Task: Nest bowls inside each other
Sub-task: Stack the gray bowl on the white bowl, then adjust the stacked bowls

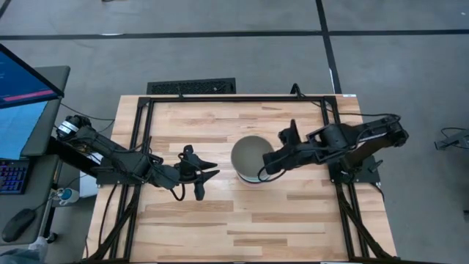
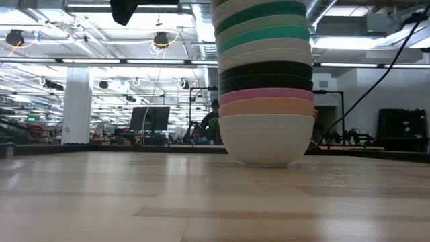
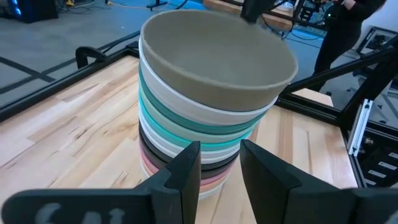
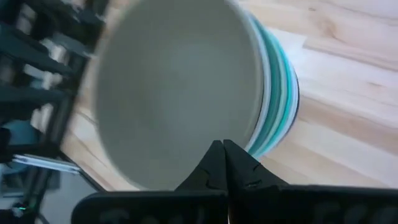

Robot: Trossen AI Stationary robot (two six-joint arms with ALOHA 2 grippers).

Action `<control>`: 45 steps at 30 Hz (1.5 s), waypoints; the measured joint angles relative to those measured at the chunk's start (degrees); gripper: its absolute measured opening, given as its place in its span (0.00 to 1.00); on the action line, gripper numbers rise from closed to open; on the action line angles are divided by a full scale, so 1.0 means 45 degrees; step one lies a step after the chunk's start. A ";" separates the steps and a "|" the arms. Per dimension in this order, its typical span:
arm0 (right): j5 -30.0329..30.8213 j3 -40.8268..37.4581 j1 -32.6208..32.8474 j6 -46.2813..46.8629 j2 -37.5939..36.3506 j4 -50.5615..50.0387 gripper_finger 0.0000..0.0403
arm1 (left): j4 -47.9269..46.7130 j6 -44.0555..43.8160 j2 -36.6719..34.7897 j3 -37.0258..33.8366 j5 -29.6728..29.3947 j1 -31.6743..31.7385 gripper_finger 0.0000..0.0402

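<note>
Bowls (image 1: 251, 158) nested in one tall stack at mid-surface (image 1: 220, 220), grey-olive bowl (image 3: 217, 59) on top. Right tool (image 1: 265, 170) at the stack's rim — fingers closed together, holding nothing. Left tool (image 1: 207, 178) just beside the stack, fingers slightly apart, empty.

Both arms are matte black, jointed, with looping black cables alongside.

No words, labels, brand marks or numbers can be read anywhere. The monitor (image 1: 22, 88) beside the desk (image 1: 220, 227) shows coloured content, but its writing is too small to read.
</note>
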 joint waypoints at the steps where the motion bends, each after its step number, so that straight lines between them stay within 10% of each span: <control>1: -0.0085 -0.0008 0.0005 -0.0005 0.0133 -0.0033 0.01 | 0.0000 0.0004 0.0001 0.0000 0.0000 0.0000 0.26; 13: 0.0940 0.0002 -0.0024 -0.0345 -0.0130 0.0544 0.02 | -0.0413 -0.0238 0.0004 0.0000 0.0015 0.0000 0.26; 20: 0.1670 0.0012 -0.0021 0.1489 -0.0500 -0.3417 0.02 | -0.0560 -0.0117 0.0001 0.0000 0.0131 0.0167 0.26; 37: 0.0775 -0.0124 0.0024 0.1666 -0.0267 -0.3968 0.03 | 0.0964 0.0580 0.0000 0.0005 0.5218 0.2845 0.26; 45: 0.0780 -0.0124 0.0024 0.1666 -0.0281 -0.3881 0.03 | 0.0950 0.1156 0.0000 0.0005 0.5467 0.2914 0.26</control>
